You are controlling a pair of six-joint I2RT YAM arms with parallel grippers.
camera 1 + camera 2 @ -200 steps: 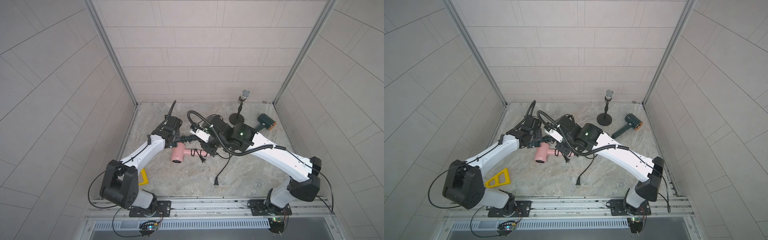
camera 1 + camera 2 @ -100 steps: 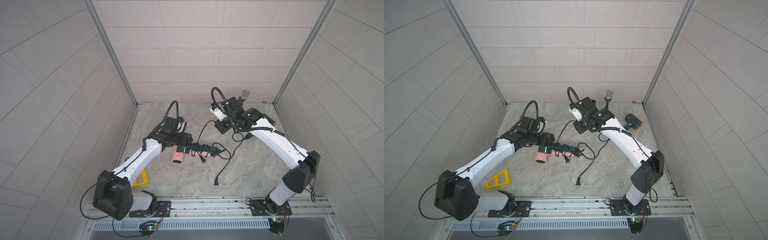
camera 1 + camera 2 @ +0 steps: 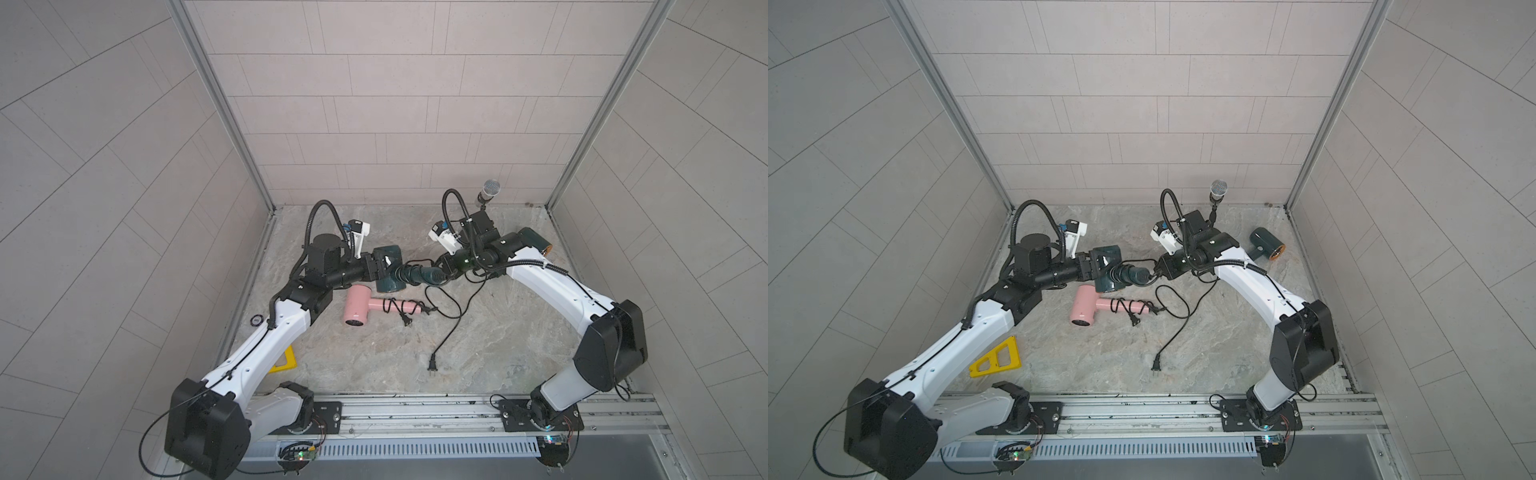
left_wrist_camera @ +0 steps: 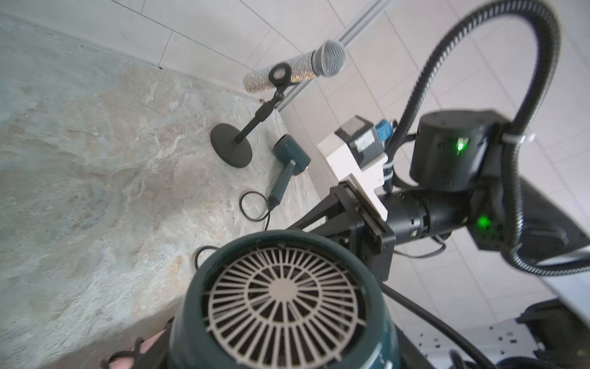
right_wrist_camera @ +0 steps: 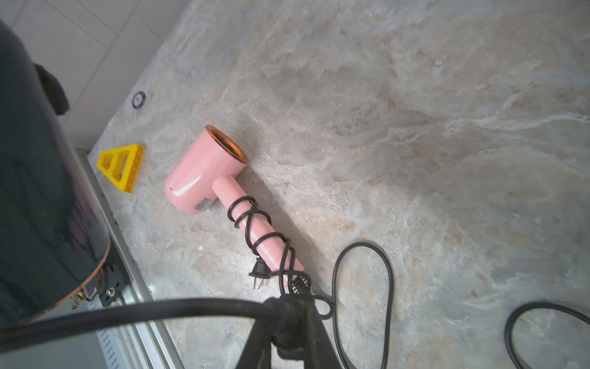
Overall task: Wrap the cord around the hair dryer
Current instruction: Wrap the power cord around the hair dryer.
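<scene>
Holds the green dryer mid-frame in both top views, above the desk, with the left gripper, jaws closed on its head. Pinches the cord with the right gripper, jaws shut on it just right of the handle's end. Shows black coils around the handle between the two grippers. Leaves the rest of the cord slack, trailing down to the plug on the desk, lower centre. Has a pink dryer, cord-wrapped, lying on the desk just below the green one.
</scene>
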